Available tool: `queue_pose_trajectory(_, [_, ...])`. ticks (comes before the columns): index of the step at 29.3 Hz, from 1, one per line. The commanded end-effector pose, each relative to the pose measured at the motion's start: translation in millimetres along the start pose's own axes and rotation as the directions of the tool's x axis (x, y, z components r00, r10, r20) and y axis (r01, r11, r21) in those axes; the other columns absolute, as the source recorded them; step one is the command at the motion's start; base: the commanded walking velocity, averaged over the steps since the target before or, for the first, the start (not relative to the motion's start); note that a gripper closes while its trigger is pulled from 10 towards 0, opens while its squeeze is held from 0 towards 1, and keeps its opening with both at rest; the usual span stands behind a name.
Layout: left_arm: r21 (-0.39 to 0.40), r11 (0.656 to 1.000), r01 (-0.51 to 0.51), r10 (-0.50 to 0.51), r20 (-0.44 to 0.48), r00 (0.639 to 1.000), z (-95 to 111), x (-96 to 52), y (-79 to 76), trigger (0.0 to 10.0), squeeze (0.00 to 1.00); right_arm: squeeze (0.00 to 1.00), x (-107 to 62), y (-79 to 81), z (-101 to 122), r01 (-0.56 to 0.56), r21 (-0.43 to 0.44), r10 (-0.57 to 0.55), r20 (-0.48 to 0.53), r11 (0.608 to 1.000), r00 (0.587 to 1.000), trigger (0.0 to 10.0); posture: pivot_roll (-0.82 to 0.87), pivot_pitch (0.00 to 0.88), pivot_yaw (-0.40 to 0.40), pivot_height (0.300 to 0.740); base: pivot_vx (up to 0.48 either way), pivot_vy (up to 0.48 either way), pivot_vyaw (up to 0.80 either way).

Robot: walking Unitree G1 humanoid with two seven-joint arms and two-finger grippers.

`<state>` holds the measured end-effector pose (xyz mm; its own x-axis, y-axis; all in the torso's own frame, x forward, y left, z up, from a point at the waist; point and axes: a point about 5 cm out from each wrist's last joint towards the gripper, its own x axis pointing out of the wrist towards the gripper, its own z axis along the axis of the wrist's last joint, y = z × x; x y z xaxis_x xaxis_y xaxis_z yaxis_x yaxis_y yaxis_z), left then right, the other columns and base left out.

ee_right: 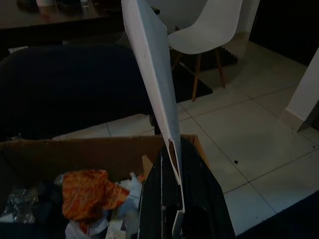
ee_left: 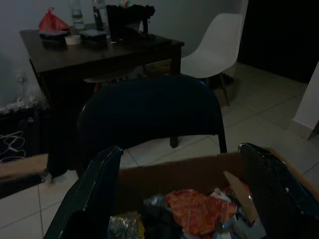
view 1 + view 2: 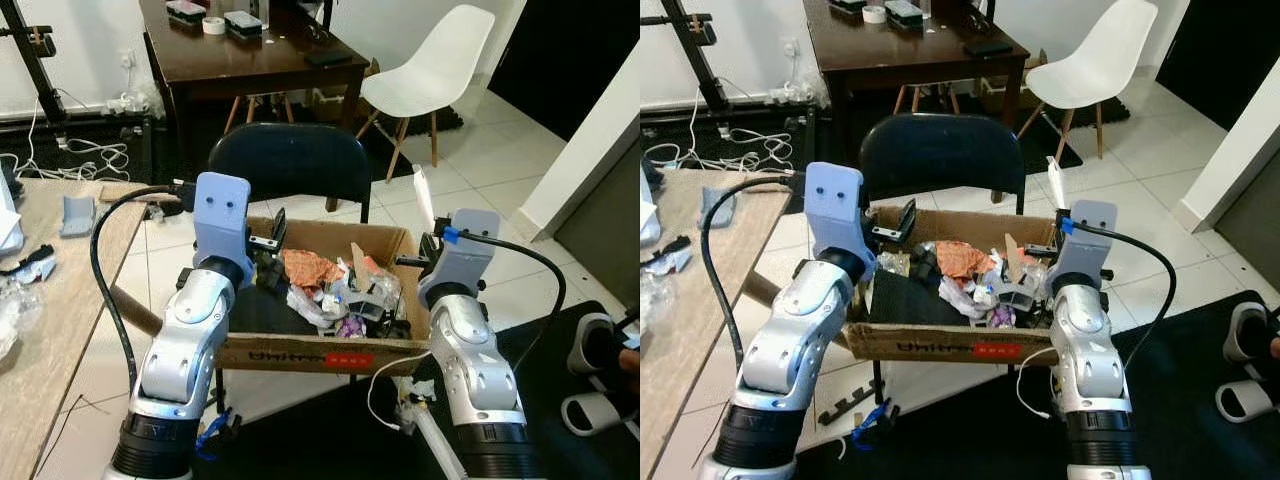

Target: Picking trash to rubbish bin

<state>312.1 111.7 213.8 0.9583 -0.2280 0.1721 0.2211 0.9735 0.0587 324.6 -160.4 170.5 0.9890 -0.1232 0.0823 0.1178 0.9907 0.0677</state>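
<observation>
Between the two silver arms sits a cardboard box (image 3: 300,352) serving as the rubbish bin, resting on the seat of a dark chair (image 3: 290,160) and partly full of trash: an orange crumpled wrapper (image 3: 308,267), white and clear plastic scraps (image 3: 345,295), and some dark bits. Above the box's right wall, the right gripper (image 1: 175,199) has its fingers closed tight on a thin white sheet (image 1: 152,69), a flat strip of card or plastic that stands nearly upright and tapers up past the box's rim. The left gripper (image 2: 179,194) hovers over the box's left part with its fingers (image 2: 92,194) spread wide apart and nothing between them; the orange wrapper lies below the gap. Left of the robot a pale wooden surface (image 3: 45,330) carries a grey object and clear plastic. Behind the chair stands a dark wooden surface (image 3: 250,55) with small items and a tape roll, with a white chair (image 3: 430,70) to its right on the tiled floor (image 3: 480,170).
</observation>
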Motion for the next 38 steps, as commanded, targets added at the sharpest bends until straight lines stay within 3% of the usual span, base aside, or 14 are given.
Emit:
queue_pose_trajectory(1, [-0.019, 1.000, 0.014, -0.014, -0.006, 1.000, -0.7, -1.8, -3.2, 10.0, 0.00, 0.00, -1.4, -0.5, -2.4, -0.003, -0.003, 0.003, -0.014, 1.000, 1.000, 10.0, 0.15, 0.118, -0.038, 0.740, 0.401, 0.000, 0.00])
queue_pose_trajectory(7, [-0.021, 1.000, 0.015, -0.015, -0.005, 1.000, -0.6, -1.9, -3.3, 10.0, 0.00, 0.00, -1.6, -0.5, -2.4, -0.003, -0.004, 0.003, -0.015, 1.000, 1.000, 10.0, 0.15, 0.119, -0.039, 0.740, 0.404, 0.000, 0.00])
queue_pose_trajectory(23, [0.001, 1.000, 0.008, -0.008, 0.003, 1.000, -0.9, -2.8, -3.4, 10.0, 0.00, 0.00, -1.3, 0.4, -8.1, -0.015, -0.009, 0.015, -0.037, 1.000, 0.999, 10.0, 0.15, 0.123, -0.041, 0.740, 0.000, 0.000, 0.00])
queue_pose_trajectory(31, [0.013, 0.999, 0.029, -0.029, 0.001, 1.000, -0.7, -0.9, -7.2, 10.0, 0.00, 0.00, 8.4, -9.1, -39.0, -0.050, -0.049, 0.041, -0.182, 0.998, 0.982, 10.0, 0.15, 0.131, -0.031, 0.740, 0.000, 0.000, 0.00])
queue_pose_trajectory(36, [0.053, 0.978, 0.202, -0.201, -0.021, 0.979, -1.6, 1.4, -26.2, 10.0, 0.00, 0.00, 16.9, -24.8, -52.4, -0.027, -0.081, 0.006, -0.248, 0.996, 0.969, 10.0, 0.16, 0.133, -0.036, 0.740, 0.000, 0.000, 0.00])
queue_pose_trajectory(38, [0.116, 0.936, 0.332, -0.326, -0.070, 0.943, -8.3, -1.2, -35.2, 10.0, 0.00, 0.00, 20.9, -26.1, -62.5, -0.031, -0.075, 0.008, -0.288, 0.997, 0.957, 10.0, 0.14, 0.129, 0.003, 0.740, 0.000, 0.000, 0.00])
